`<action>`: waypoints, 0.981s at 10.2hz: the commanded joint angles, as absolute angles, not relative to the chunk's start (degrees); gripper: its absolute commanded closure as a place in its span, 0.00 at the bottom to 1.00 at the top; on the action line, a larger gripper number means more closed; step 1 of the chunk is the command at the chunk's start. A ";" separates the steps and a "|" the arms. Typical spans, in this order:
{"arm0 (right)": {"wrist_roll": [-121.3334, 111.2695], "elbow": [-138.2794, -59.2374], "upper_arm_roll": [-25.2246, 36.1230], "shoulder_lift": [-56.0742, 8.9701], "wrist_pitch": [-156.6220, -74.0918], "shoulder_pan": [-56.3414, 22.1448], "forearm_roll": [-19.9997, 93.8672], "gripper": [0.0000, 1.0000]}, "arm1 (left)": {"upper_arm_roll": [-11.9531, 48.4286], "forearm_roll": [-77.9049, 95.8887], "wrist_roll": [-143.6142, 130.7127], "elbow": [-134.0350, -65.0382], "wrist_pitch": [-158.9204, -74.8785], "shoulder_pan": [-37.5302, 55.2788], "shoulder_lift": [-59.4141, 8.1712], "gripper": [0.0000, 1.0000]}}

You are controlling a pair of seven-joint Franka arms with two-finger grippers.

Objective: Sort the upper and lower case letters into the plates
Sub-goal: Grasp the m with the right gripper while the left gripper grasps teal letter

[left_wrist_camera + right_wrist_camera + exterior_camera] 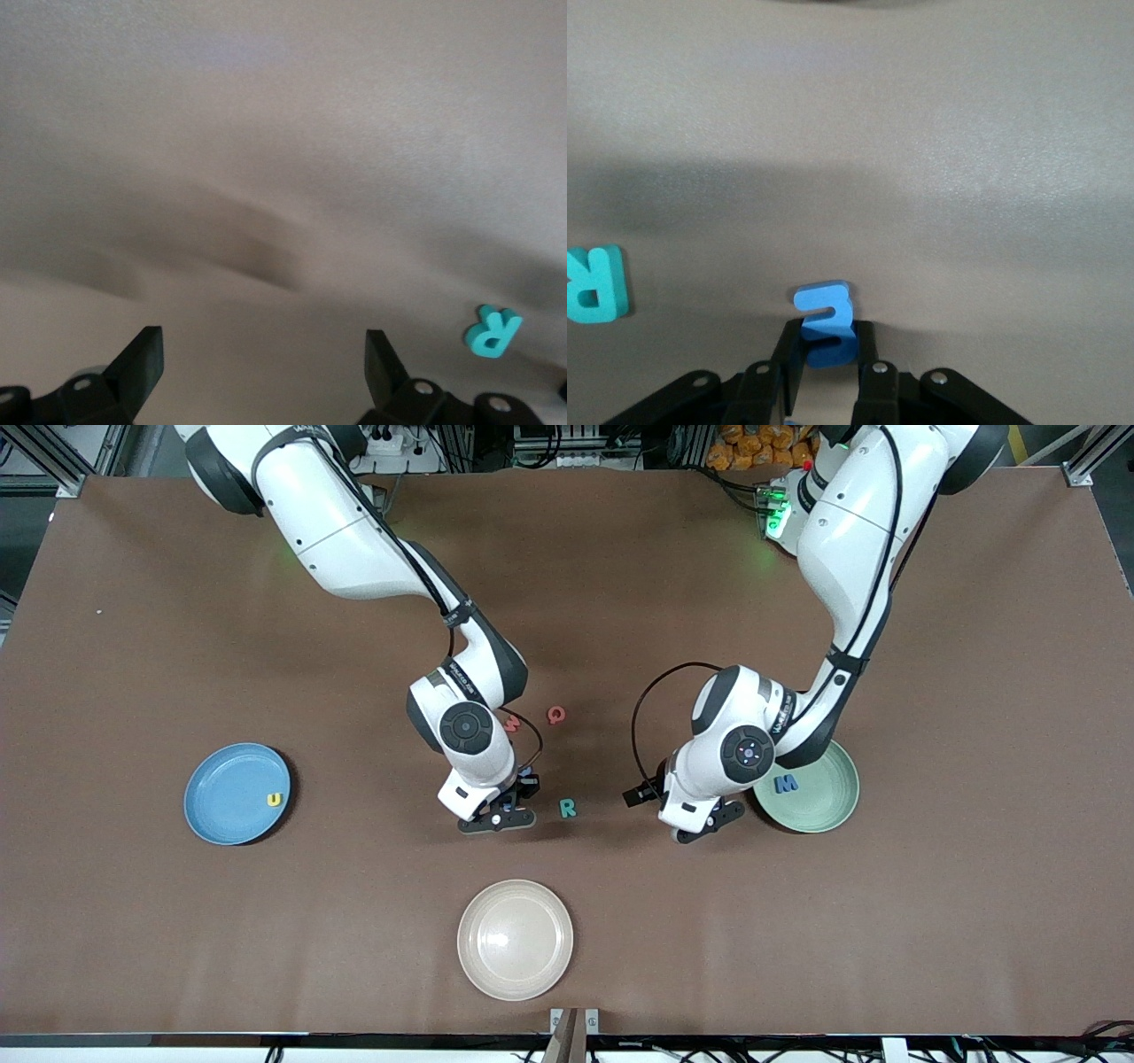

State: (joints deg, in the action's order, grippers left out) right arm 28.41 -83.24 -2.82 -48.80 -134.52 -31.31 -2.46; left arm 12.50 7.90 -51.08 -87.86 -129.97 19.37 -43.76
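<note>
Plainly, right hand (824, 367) pinching blue letter (825, 323), left hand (264, 367) wide open, teal "R" (493, 331) nearby

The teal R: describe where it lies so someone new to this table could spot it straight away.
Start at the cream-white plate nearest the front camera, then look farther from the camera to the gap between the two grippers. The teal R lies flat on the bare table there, beside the right gripper. It is the only teal letter; the red Q lies farther away.
</note>
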 commanded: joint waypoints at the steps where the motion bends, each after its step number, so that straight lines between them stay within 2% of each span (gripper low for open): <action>1: 29.53 -82.53 -2.46 -49.14 -134.48 -30.94 -3.52 1.00 | 11.43 8.88 -58.07 -84.74 -131.21 23.36 -45.87 0.00; 3: 29.88 -83.05 -2.46 -45.81 -131.16 -29.54 -3.17 1.00 | 9.76 8.88 -58.97 -81.67 -132.45 26.17 -47.89 0.00; 5: 28.05 -83.84 -2.64 -42.12 -126.93 -27.34 -3.08 1.00 | 3.55 8.88 -61.52 -78.41 -132.45 32.66 -49.74 0.00; 8: 15.96 -94.09 -2.55 -33.78 -126.12 -21.12 -3.08 1.00 | -0.16 7.40 -62.94 -75.32 -132.19 36.90 -50.72 0.00; 10: 6.90 -99.38 -2.55 -29.20 -125.95 -15.41 -3.08 1.00 | -2.54 -0.40 -60.73 -73.22 -133.06 41.98 -51.41 0.00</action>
